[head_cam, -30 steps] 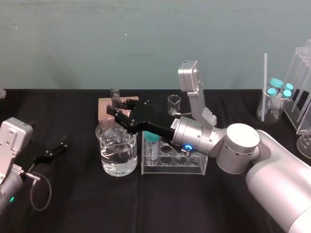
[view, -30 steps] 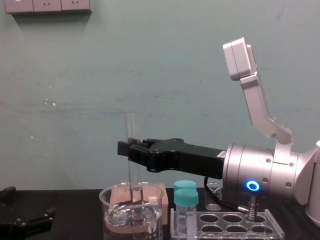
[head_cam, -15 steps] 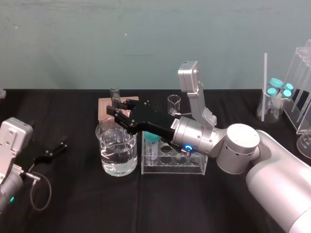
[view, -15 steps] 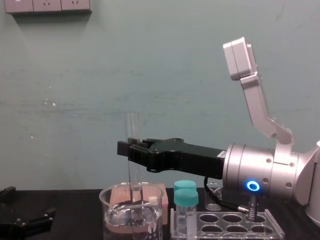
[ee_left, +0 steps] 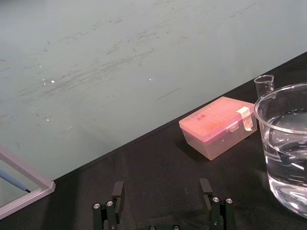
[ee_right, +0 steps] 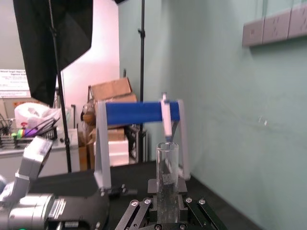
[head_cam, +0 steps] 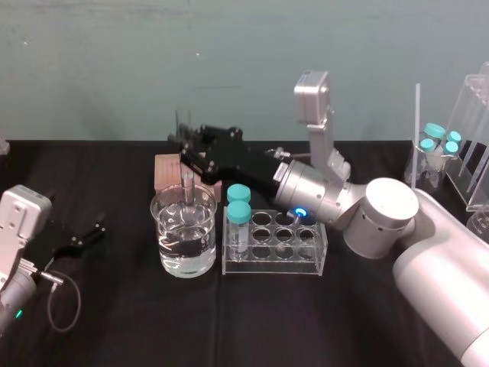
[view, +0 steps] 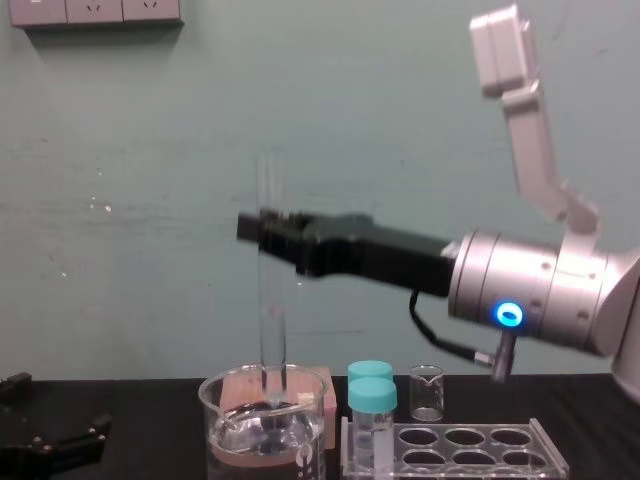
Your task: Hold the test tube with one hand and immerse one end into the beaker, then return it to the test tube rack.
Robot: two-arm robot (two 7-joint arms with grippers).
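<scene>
The test tube [head_cam: 185,172] hangs upright over the beaker [head_cam: 183,252], which is partly full of water. My right gripper [head_cam: 183,147] is shut on the tube's upper part. From the chest, the test tube [view: 270,320] ends at about rim height inside the mouth of the beaker [view: 262,445], above the water. The right gripper [view: 262,228] comes in level from the right. In the right wrist view the test tube [ee_right: 168,187] stands between the fingers. The test tube rack [head_cam: 275,258] stands just right of the beaker. My left gripper [head_cam: 85,235] rests open at the far left.
Two teal-capped vials [head_cam: 238,210] stand in the rack's left end. A pink box [head_cam: 166,172] lies behind the beaker, and a tiny beaker [view: 426,392] stands behind the rack. More capped vials [head_cam: 437,145] and a clear stand [head_cam: 475,145] are at the far right.
My right gripper has risen with the test tube, lifting the tube's lower end out of the water to about the beaker's rim. The left arm has not moved.
</scene>
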